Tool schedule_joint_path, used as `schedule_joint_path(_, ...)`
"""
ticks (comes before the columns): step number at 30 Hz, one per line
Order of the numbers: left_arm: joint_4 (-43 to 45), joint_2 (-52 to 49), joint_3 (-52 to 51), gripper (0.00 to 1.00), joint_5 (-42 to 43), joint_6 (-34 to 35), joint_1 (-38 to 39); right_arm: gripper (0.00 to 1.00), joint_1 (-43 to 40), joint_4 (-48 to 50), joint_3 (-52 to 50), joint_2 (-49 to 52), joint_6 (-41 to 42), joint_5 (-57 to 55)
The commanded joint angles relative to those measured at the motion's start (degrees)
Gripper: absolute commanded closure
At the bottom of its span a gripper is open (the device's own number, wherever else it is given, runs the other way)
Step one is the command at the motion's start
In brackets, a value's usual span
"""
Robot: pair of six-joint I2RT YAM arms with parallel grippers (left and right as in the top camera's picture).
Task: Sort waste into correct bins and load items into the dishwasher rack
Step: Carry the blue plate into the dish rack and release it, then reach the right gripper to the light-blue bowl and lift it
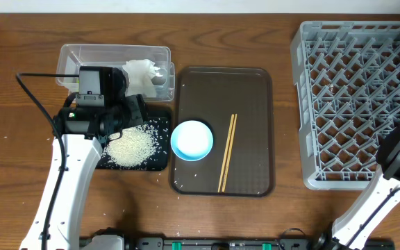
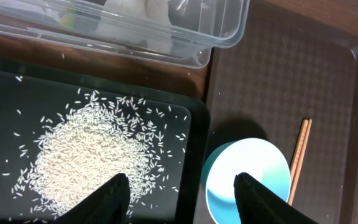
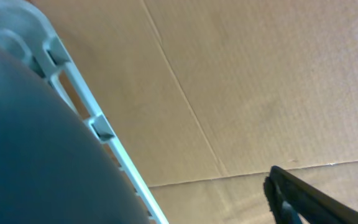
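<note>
The crumpled white tissue (image 1: pixel 143 69) lies in the clear tub (image 1: pixel 71 55), where a yellow-green bit (image 2: pixel 67 17) shows through the wall. The rice heap (image 1: pixel 130 144) lies in the black tray (image 1: pixel 160 161). The pale blue bowl (image 1: pixel 192 139) and the chopsticks (image 1: pixel 226 153) lie on the brown tray (image 1: pixel 248 97). My left gripper (image 2: pixel 182 199) is open and empty above the black tray's right edge, between the rice (image 2: pixel 86 155) and the bowl (image 2: pixel 247 171). My right gripper (image 3: pixel 191 205) is at the grey rack (image 1: pixel 353 104), its one visible finger well apart from a dark blue, pale-rimmed thing (image 3: pixel 36 149). The cups are out of view.
The rack's grey side (image 3: pixel 73 74) runs beside the dark blue thing, with brown cardboard (image 3: pixel 247 81) behind. The left arm (image 1: pixel 68 173) reaches in from the front left, the right arm (image 1: pixel 373 201) from the front right. Loose grains are scattered across the black tray.
</note>
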State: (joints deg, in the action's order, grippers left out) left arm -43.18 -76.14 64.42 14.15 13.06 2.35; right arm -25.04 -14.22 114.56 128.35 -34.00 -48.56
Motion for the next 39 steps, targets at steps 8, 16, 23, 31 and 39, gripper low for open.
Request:
schedule_joint_path(8,-0.1,0.5,0.3,0.43,-0.7,-0.3,-0.2,0.09,0.4,-13.5,0.1,-15.8,10.2,28.5)
schedule_joint_path(16,-0.1,0.5,0.3,0.43,-0.7,-0.3,-0.2,0.15,1.1,-26.8,0.1,-19.0,21.8,48.2)
schedule_joint_path(23,-0.1,0.5,0.3,0.43,-0.7,-0.3,-0.2,0.15,5.2,-35.9,0.1,-19.0,24.1,52.3)
schedule_joint_path(31,-1.3,0.5,0.3,0.43,-0.8,-0.4,-0.2,0.12,14.7,-45.0,0.1,-19.0,24.1,59.1)
schedule_joint_path(39,-3.9,0.5,0.3,0.42,-1.9,-0.4,-0.2,0.18,26.2,-52.3,0.0,-18.5,25.7,70.0)
